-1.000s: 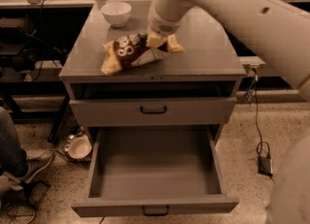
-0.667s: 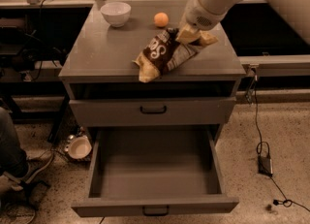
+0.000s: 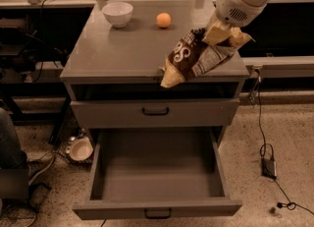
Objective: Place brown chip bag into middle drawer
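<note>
The brown chip bag hangs tilted in the air over the front right edge of the cabinet top, its pale yellow lower end past the front edge. My gripper is shut on the bag's upper pale yellow end, under the white arm at the top right. The middle drawer is pulled fully out below, wide and deep, with nothing inside; its dark bar handle shows at the bottom front. The bag is above and behind the drawer's right half.
The grey cabinet top carries a white bowl at the back left and a small orange ball at the back middle. The shallower handled drawer is shut. A cable and power brick lie on the floor at the right; a bowl sits on the floor at the left.
My gripper has carried the chip bag rightward and forward, lifting it off the cabinet top until it hangs over the front right edge. The drawer stays open.
</note>
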You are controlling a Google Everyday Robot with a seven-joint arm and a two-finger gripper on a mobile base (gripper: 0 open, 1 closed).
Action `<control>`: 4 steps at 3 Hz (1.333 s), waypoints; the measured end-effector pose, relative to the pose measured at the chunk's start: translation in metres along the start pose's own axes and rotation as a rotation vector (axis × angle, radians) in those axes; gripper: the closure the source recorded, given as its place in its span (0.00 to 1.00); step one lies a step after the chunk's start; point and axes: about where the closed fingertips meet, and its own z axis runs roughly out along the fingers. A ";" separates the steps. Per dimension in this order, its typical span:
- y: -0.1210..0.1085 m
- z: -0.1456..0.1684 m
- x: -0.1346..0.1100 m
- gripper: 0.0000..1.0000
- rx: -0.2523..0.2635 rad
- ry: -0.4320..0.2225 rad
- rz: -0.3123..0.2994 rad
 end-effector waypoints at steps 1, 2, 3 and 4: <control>0.030 -0.004 0.014 1.00 -0.064 0.027 0.028; 0.096 -0.008 0.024 1.00 -0.192 0.032 0.110; 0.188 0.018 0.020 1.00 -0.417 0.009 0.184; 0.187 0.018 0.020 1.00 -0.415 0.009 0.184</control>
